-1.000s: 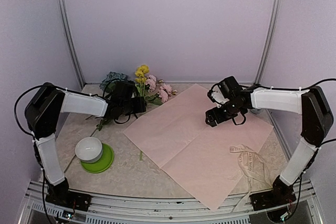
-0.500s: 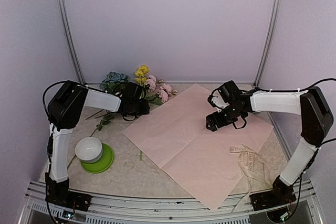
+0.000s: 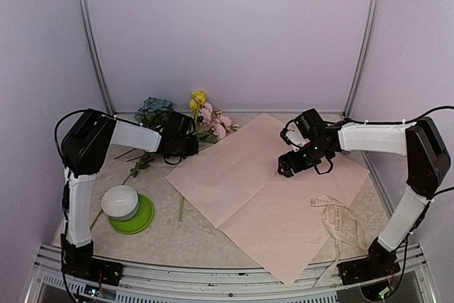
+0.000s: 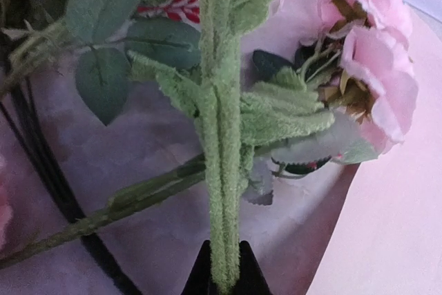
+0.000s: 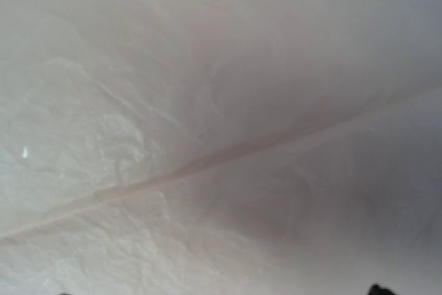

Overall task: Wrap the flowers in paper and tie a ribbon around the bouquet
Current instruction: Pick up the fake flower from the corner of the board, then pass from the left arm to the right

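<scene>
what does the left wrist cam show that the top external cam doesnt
Left wrist only: the left end effector shut on a fuzzy green stalk. Top external only: the right end effector above the paper, the ribbon, the white bowl on a green plate, the yellow bloom. Both: the pink roses and the paper's edge.

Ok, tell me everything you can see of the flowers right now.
The flowers are an artificial bunch at the table's far left: blue hydrangea, yellow bloom, pink roses, green leaves, thin stalks. Most lie flat there, the roses beside the paper's far edge. The left gripper is shut on one fuzzy green stem, which runs straight out between its jaws.
</scene>
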Robot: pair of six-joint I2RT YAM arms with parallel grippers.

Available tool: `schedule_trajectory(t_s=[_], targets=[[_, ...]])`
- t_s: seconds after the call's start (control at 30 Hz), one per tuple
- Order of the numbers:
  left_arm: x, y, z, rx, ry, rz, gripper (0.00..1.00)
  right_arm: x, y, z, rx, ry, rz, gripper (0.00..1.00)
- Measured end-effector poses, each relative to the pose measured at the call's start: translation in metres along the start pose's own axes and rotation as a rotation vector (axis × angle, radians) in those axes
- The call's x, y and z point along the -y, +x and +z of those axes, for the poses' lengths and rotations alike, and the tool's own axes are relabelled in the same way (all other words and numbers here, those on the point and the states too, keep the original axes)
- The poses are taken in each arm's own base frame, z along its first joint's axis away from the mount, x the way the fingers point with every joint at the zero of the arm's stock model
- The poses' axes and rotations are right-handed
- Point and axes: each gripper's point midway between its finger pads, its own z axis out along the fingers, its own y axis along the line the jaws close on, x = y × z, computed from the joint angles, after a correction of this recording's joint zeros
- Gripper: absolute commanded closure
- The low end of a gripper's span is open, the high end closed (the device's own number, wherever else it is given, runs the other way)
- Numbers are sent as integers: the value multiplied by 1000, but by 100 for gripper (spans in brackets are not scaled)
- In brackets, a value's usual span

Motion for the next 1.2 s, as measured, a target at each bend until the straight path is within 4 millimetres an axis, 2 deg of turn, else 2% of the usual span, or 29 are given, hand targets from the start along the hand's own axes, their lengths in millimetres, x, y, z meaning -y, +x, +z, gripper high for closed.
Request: schedule_trajectory(t_s=[0.13,0.27,0.37,0.47,0.6,0.7,0.77,0.83,0.97,1.03,1.1,1.2], targets=[[-2,-32,-34,100,-35,50,100,-2,-3,-2,8,-9,1,9],[1,-92,-98,316,-78,93,100,-6,-11,-13,42,-30,-4,9],[8,-129,-151,492,-122,133,100,-13,-23,-30,99,-60,-12,9],[27,-140,-189,610,-162,201,100,-22,-42,-53,191,-107,-29,9],[39,-141,-219,698,-238,285,100,-37,-67,-88,322,-183,-59,10],[30,-146,-237,737,-296,298,100,-54,-82,-117,418,-261,-98,10],[24,-155,-256,773,-308,281,100,-69,-90,-138,484,-328,-133,11],[21,-166,-282,822,-306,251,100,-82,-95,-153,530,-383,-165,11],[16,-189,-332,924,-292,197,100,-97,-100,-169,577,-447,-200,12],[20,-195,-348,953,-234,167,100,-103,-101,-173,591,-483,-207,12],[32,-196,-356,969,-110,133,100,-112,-103,-180,607,-536,-210,13],[70,-186,-369,980,177,83,100,-135,-108,-193,645,-663,-227,15]])
